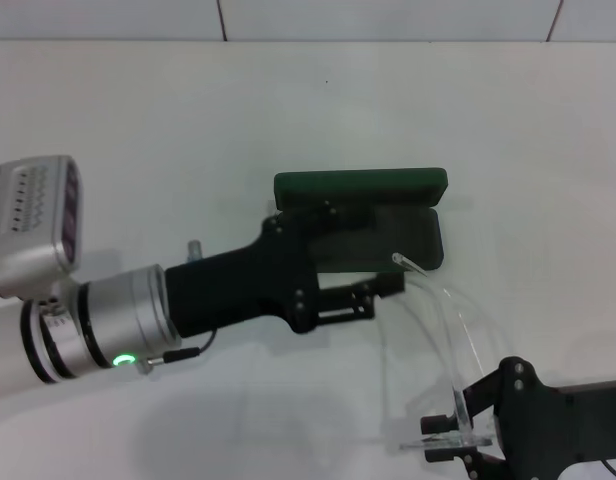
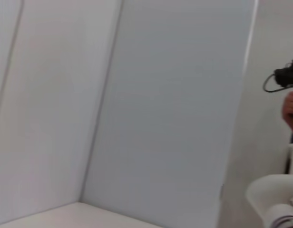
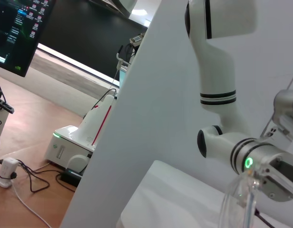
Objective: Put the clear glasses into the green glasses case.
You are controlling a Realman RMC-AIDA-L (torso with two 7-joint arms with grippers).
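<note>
Right pincer (image 1: 456,432) clamped on transparent plastic clear glasses (image 1: 450,318); left pincer (image 1: 350,290), wide open, at open dark green glasses case (image 1: 360,186).

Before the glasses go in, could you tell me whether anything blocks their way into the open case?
Yes. The left gripper sits over the near edge of the open case, right where the glasses, held by the right gripper, point. One arm tip already reaches the case.
</note>
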